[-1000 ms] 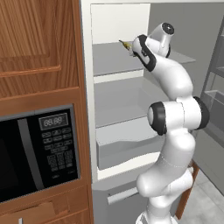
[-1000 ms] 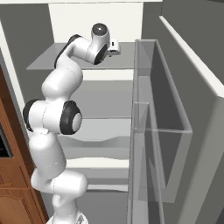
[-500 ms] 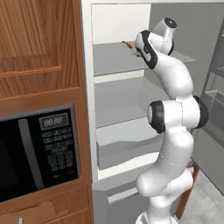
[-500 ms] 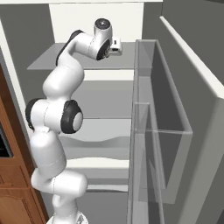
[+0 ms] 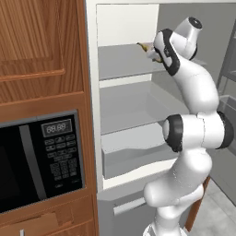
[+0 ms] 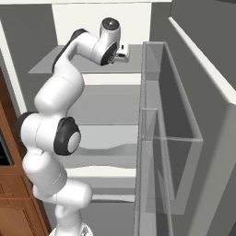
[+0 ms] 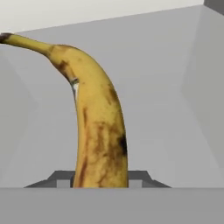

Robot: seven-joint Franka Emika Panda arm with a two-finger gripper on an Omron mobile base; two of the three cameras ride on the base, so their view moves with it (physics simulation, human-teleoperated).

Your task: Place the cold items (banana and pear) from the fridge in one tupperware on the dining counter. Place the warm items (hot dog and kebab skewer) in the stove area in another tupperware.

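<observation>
The banana point(image 7: 99, 131), yellow with brown patches and a dark stem tip, stands lengthwise between my fingertips point(image 7: 58, 177) in the hand view. My gripper point(image 7: 101, 179) is shut on its lower end. In the left base view the banana point(image 5: 145, 47) pokes out left of the gripper point(image 5: 154, 53), just above the top shelf point(image 5: 122, 62) of the open fridge point(image 5: 124, 23). From the right, the hand point(image 6: 120, 50) hovers over that same shelf point(image 6: 55, 65). The pear, hot dog, kebab skewer, tupperware and dining counter are out of view.
A black microwave point(image 5: 41, 156) sits in brown wooden cabinetry point(image 5: 41, 41) left of the fridge. Below the top shelf are a second shelf point(image 5: 133, 103) and a grey drawer bin point(image 5: 133, 156). The open fridge door with its clear bin point(image 6: 166, 138) stands close on the right.
The jaws closed on the banana. The hand then rose slightly with it, lifting the banana off the top shelf.
</observation>
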